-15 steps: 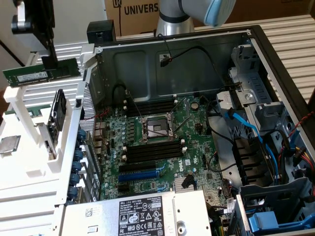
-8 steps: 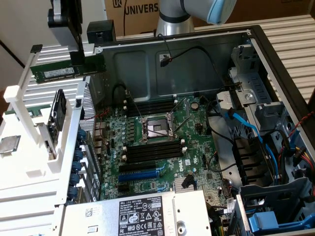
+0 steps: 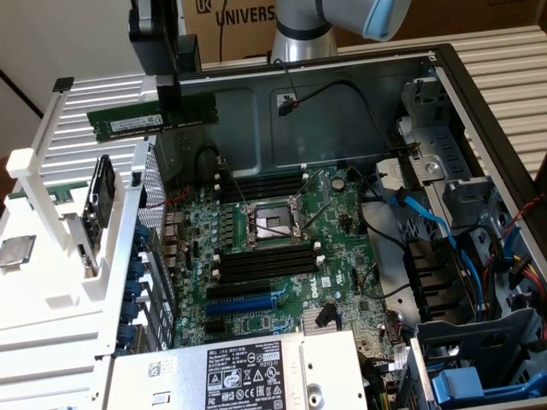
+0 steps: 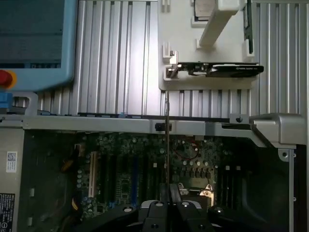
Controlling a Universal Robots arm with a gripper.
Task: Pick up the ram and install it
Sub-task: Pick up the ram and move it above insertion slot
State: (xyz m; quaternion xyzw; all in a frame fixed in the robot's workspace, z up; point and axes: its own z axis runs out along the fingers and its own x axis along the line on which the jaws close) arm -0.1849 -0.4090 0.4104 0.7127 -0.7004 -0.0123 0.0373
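The ram (image 3: pixel 152 120) is a long thin green stick with a white label. It hangs level in the air above the open case's rear wall, at the exterior view's upper left. My gripper (image 3: pixel 171 104) is shut on its upper edge, right of the stick's middle. In the wrist view the ram (image 4: pixel 167 140) shows edge-on as a thin dark line running out from between my fingers (image 4: pixel 175 193), over the motherboard (image 4: pixel 145 169). Two banks of black memory slots (image 3: pixel 261 184) (image 3: pixel 267 261) flank the processor socket (image 3: pixel 272 224) on the motherboard (image 3: pixel 342 256), well below the stick.
A white rack (image 3: pixel 51 282) at the exterior view's left holds a graphics card (image 3: pixel 102 193) and a processor chip (image 3: pixel 17 251). The board carries a blue expansion slot (image 3: pixel 244 303). A power supply (image 3: pixel 248 376) sits in front, with cables and drive bays (image 3: pixel 461 256) at the right.
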